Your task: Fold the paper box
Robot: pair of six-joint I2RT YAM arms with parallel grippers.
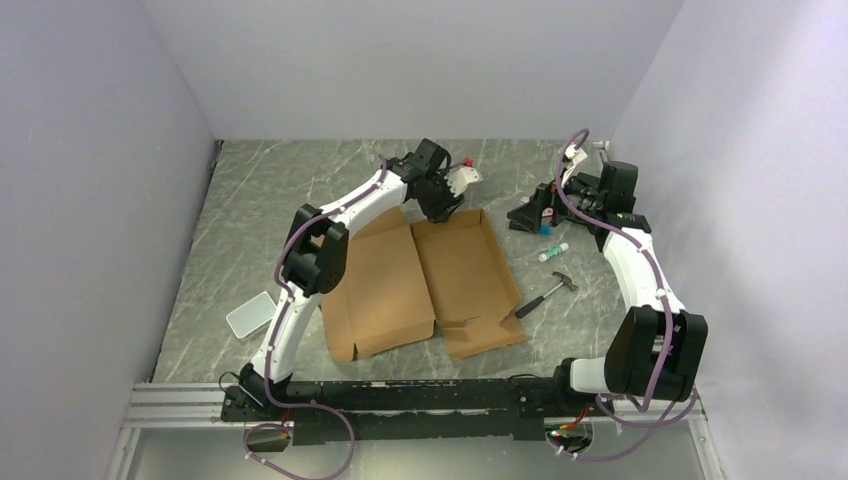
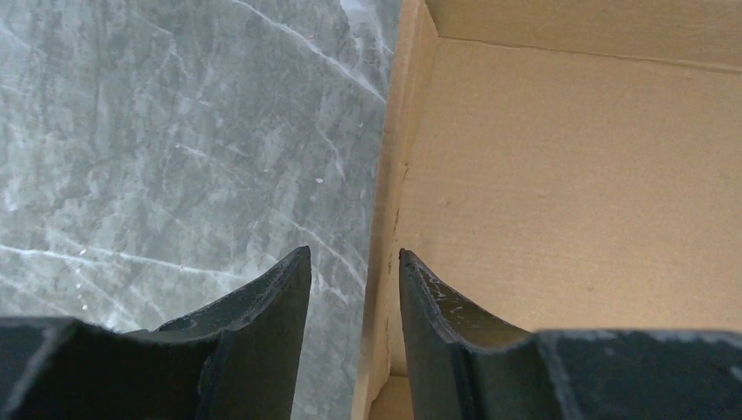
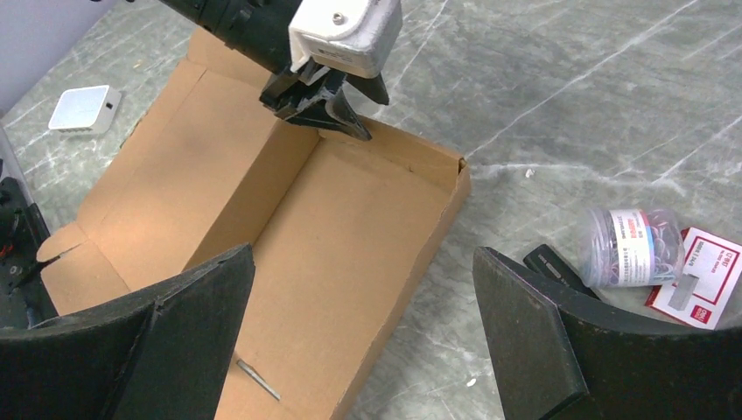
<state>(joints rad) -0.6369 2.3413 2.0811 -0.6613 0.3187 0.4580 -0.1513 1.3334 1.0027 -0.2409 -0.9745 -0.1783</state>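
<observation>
Left arm (image 1: 340,215) stretches to upper middle, left claw (image 1: 440,205) tipped down, jaws a bit parted. Right arm (image 1: 640,270) hugs the right side, right claw (image 3: 363,254) spread wide.

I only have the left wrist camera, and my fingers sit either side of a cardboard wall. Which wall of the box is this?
Observer: The left gripper is at the short far wall of the paper box, near the corner closest to the lid.
Operator: Is the lid up yet?
Observer: No. The lid panel lies flat, folded out to the left.
Operator: Where is the right arm?
Observer: The right gripper hangs wide open and empty off the box's far right corner. A hammer lies beside the box's right wall.
</observation>
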